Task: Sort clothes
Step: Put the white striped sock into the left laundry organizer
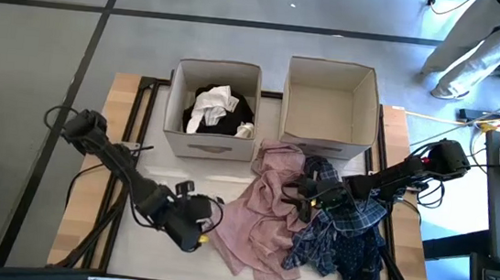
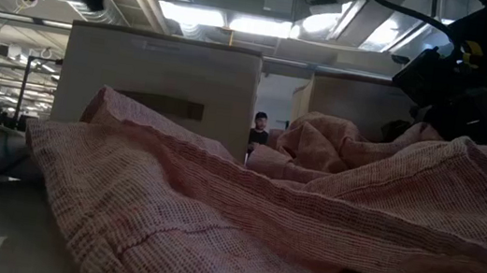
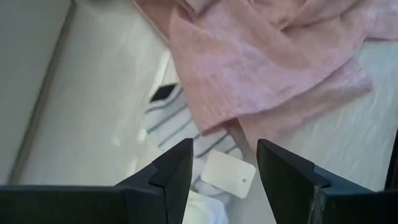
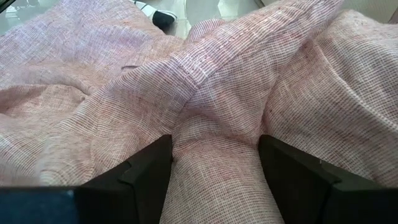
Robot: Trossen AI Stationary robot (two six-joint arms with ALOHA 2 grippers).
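Two beige fabric boxes at far side of pale table top [image 1: 159, 173], side by side. Left beige box [image 1: 210, 145] holds black garment [image 1: 234, 115] w/ crumpled white cloth [image 1: 210, 109] on top; right beige box [image 1: 326, 140] shows bare floor inside.

Pale pink woven garment [image 1: 261, 216] spread loose on table in front of boxes, running from near the box fronts down toward near edge; fills most of low view [image 2: 308, 220], folds bunched up high. Blue plaid garment [image 1: 338, 227] just right of it, touching, partly overlapping; dark navy patterned garment [image 1: 358, 261] at its near-right end, close to table corner.

Left gripper [image 1: 197, 229] well above table, just left of pink garment's near edge. Fingers [image 3: 177, 168] part open, nothing between them — aimed at white sock w/ black stripes [image 3: 180, 127] lying flat, partly tucked under pink hem [image 3: 273, 68]. Small white tag [image 3: 228, 175] attached at sock end, between the fingertips in wrist view.

Right gripper [image 1: 304, 198] down at seam where pink and plaid meet. Fingers [image 4: 146, 165] wide apart, a raised fold of pink fabric [image 4: 217, 149] sitting between them — pads beside the fold, not pinching tight, so no firm hold shown.

Person [image 2: 259, 131] small in room bkgd, seen between boxes. Another person's pale trouser legs [image 1: 479, 52] on floor beyond table's far-right corner.
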